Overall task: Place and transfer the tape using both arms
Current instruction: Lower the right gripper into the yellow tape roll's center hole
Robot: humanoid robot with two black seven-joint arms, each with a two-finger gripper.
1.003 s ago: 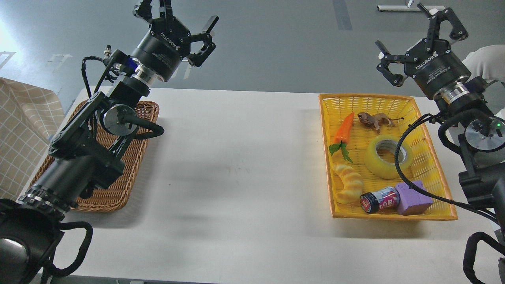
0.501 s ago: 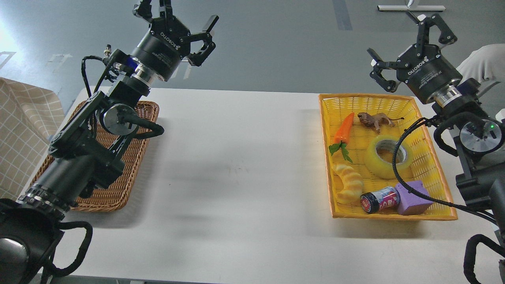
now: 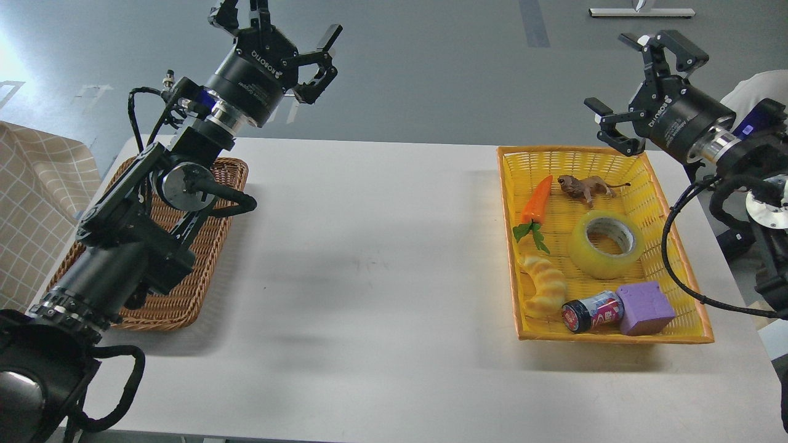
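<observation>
The tape (image 3: 607, 244), a thick translucent yellow roll with a grey-white core, lies flat in the yellow basket (image 3: 689, 289) on the right of the table. My right gripper (image 3: 622, 80) is open and empty, held high above the basket's far right corner, well apart from the tape. My left gripper (image 3: 280, 31) is open and empty, raised above the far left of the table, beyond and to the right of the brown wicker basket (image 3: 178, 301).
The yellow basket also holds a toy carrot (image 3: 535, 203), a toy lion (image 3: 585, 186), a yellow twisted bread toy (image 3: 545, 287), a small can (image 3: 592, 311) and a purple block (image 3: 645, 307). A checked cloth (image 3: 31, 203) lies at the far left. The white table (image 3: 369, 264) spans between the baskets.
My right arm has lowered a little and its cable has moved off the tape. Its gripper turned to point more to the left. The left arm has not moved.
</observation>
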